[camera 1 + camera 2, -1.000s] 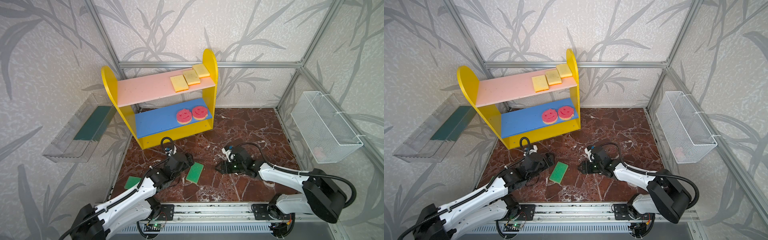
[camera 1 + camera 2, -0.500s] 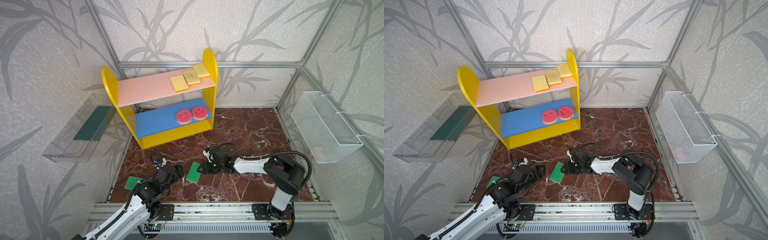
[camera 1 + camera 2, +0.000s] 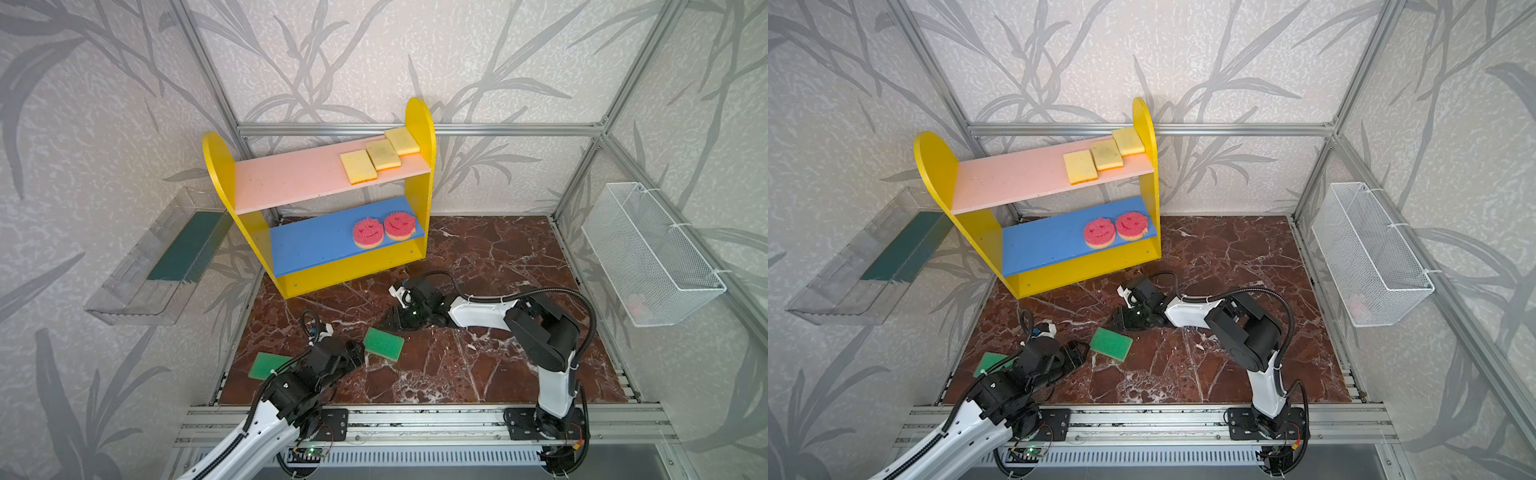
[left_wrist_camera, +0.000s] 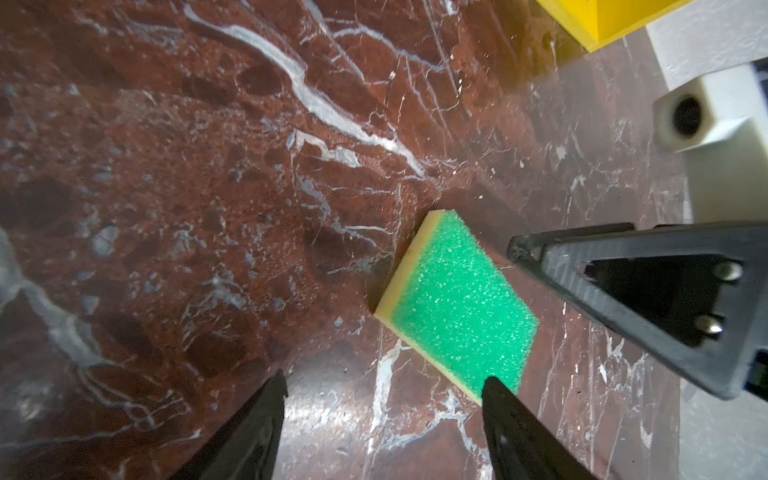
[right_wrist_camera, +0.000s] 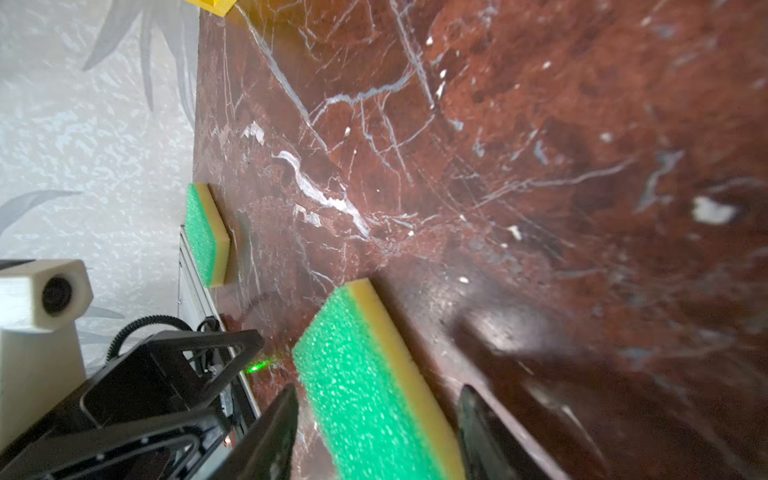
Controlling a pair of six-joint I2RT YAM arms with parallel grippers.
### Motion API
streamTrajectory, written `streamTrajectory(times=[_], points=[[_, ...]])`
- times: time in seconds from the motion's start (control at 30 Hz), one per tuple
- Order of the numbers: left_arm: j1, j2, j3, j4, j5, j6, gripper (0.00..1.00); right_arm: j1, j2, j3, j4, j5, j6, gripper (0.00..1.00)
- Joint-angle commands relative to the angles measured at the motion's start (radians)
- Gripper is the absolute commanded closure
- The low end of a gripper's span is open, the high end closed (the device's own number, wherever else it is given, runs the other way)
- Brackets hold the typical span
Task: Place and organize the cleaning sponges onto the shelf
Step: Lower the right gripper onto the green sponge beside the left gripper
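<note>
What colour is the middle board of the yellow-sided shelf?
Blue; the middle board shows best in a top view.

Clear tray [image 3: 132,291] — dark green mat [image 3: 183,249] inside; white mesh basket [image 3: 648,257] opposite; red marble floor [image 3: 498,249].

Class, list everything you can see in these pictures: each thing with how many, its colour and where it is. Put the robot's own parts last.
shelf: one, yellow sides and base, pink upper board, blue middle board; at the back of the tabletop.
rectangular sponges: three, yellow; in a row at the right end of the pink board.
smiley sponges: two, pink, round; side by side at the right end of the blue board.
green-faced sponges: two, green over yellow; one flat between the grippers, one near the left edge, partly behind the left arm.
tabletop: one, red-brown marble.
clear tray: one, with a dark green mat; left wall.
wire basket: one, white; right wall.
left gripper: one, black, open, low beside the sponge.
right gripper: one, black, open, at the same sponge.
</note>
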Motion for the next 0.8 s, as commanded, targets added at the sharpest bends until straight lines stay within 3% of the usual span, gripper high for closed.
streamTrajectory(times=[0.0,0.1,0.23,0.33,0.5,0.77], points=[[0.003,0.020,-0.010,0.048,0.018,0.002,0.24,-0.004,-0.074,0.033,-0.196,-0.045,-0.217,0.29],[0.003,0.080,0.012,0.055,-0.001,0.022,0.23,0.018,-0.104,0.053,-0.380,0.020,-0.420,0.12],[0.005,0.074,0.069,-0.009,-0.065,0.065,0.14,0.041,-0.175,0.003,-0.426,0.141,-0.574,0.03],[0.012,0.036,0.104,-0.049,-0.091,0.082,0.08,0.053,-0.200,-0.013,-0.423,0.148,-0.663,0.00],[0.021,-0.016,0.123,-0.087,-0.087,0.087,0.07,0.128,-0.170,0.008,-0.459,0.241,-0.837,0.01],[0.029,-0.097,0.119,-0.159,-0.104,0.088,0.07,0.156,-0.094,0.040,-0.436,0.310,-0.872,0.01]])
